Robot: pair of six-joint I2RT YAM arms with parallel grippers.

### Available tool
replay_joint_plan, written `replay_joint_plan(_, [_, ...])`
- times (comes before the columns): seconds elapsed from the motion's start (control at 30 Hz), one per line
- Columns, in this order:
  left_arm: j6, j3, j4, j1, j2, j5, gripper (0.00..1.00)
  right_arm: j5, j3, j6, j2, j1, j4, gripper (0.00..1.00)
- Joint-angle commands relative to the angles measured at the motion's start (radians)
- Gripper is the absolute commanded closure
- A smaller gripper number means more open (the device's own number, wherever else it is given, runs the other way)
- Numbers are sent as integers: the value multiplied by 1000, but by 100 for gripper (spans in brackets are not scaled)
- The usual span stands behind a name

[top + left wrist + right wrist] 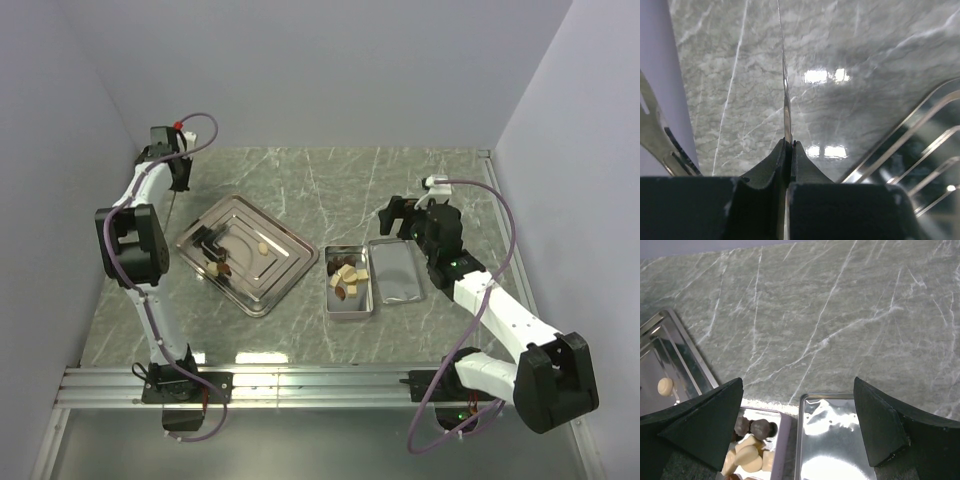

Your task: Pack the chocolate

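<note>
**Clerk:** Item one, chocolate (348, 281): how many, and where?

**Checker:** Two lots. Lot one is a heap of cream and dark brown lumps in the tin (349, 315), packed too close for a firm count. Lot two is on the tray (272, 282): one cream lump (263, 247) alone toward the middle, plus a small cluster of cream and dark lumps (219, 266) by the near-left edge, number unclear.

**Clerk:** Containers?

**Checker:** One tin, open, just right of the tray. One lid (398, 272), bare metal side up, side by side with the tin on its right; whether they touch I cannot tell. One ridged steel tray, left of centre on the table (330, 175).

**Clerk:** Pincers?

**Checker:** Two. The right pincer (394, 214) has its jaws spread wide, holds nothing, and hangs just beyond the far edges of lid and tin. The left pincer (180, 182), at far left, has its jaws pressed together on one thin metal strip (786, 100), seen edge-on.

**Clerk:** Chocolate against each pincer?

**Checker:** The tin's heap lies near and slightly left of the right pincer. In the right wrist view it is partly hidden by the finger (705, 425) on the left. The tray lumps lie well apart to that pincer's left. From the left pincer they lie nearer and to the right, apart from the strip.
</note>
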Motion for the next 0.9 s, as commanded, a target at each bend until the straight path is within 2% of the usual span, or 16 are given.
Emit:
replay_joint_plan(0.0, [63,-12,73,20,6,37,99,0,51,-13,8,-5,14,3])
replay_joint_plan(0.37, [70,68,-8,35,172,0,99,-16,43,-9,5,-5,16,3])
replay_joint_plan(0.57, [52,60,0,41,165,14,99,-16,49,-10,13,-5,14,3])
replay_joint_plan(0.63, [47,58,-3,44,161,32,96,-17,49,-9,15,-3,12,3])
replay_joint_plan(0.73, [38,57,-6,44,161,40,86,-17,46,-7,11,-5,12,3])
replay_joint_plan(0.8, [29,80,-20,43,177,29,73,-19,46,-7,8,-5,12,3])
replay_joint_plan(0.87, [21,94,-37,43,192,21,67,-19,46,-7,8,-5,12,3])
